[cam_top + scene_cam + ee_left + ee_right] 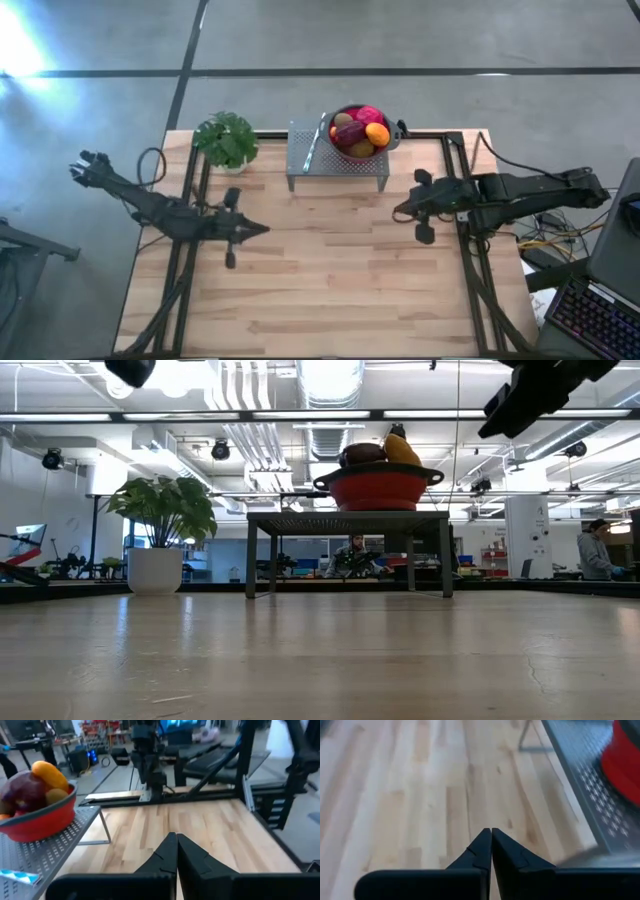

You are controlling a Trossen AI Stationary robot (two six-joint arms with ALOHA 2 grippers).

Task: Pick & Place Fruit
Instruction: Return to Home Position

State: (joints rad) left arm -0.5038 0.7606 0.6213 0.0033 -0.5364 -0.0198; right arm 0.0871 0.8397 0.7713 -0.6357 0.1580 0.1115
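The toy fruit [358, 132], a heap of orange, pink-red, brown and dark pieces, sits in the round red colander bowl [380, 490]. Several pieces are piled above its rim. The bowl stands on the right half of a grey perforated metal shelf [340, 172] at the back of the pale wooden table [330, 290]. A pale table knife [314, 145] lies on the shelf just left of the bowl, and a leafy green potted plant [226, 140] stands beside the shelf's left end.

The right gripper [400, 212] hangs over the table near the shelf's front right corner, its fingers pressed together on nothing. The left gripper [255, 230] is farther off, over the left-centre of the table, also clenched and empty.

The placing looks finished, so what is left is probably folding the arms away. The main risk is the right arm: a wide swing so near the shelf could clip its leg or edge. A jolt there could shake the top fruit out of the bowl or slide the knife off.
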